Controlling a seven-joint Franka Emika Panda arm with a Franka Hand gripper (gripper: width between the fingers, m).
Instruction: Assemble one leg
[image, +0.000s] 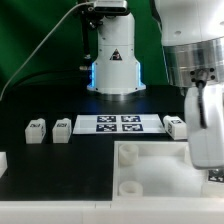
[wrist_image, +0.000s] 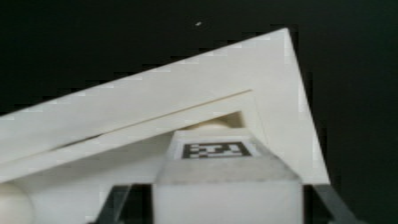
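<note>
In the wrist view my gripper (wrist_image: 224, 203) is shut on a white leg (wrist_image: 221, 165), whose black-and-white tag faces the camera. The dark fingers (wrist_image: 128, 205) press its two sides. The leg hangs over a corner of the large white square panel (wrist_image: 160, 100). In the exterior view the gripper (image: 207, 160) hangs at the exterior view's right, over the panel's (image: 150, 172) right side, and the held leg is mostly hidden behind it. Three more legs lie on the black table: two at the left (image: 36, 130) (image: 62, 128) and one right of the marker board (image: 176, 126).
The marker board (image: 118, 124) lies flat in the middle of the table. The robot base (image: 112, 65) stands behind it. A small white part (image: 3, 160) shows at the left edge. A green curtain hangs at the back left.
</note>
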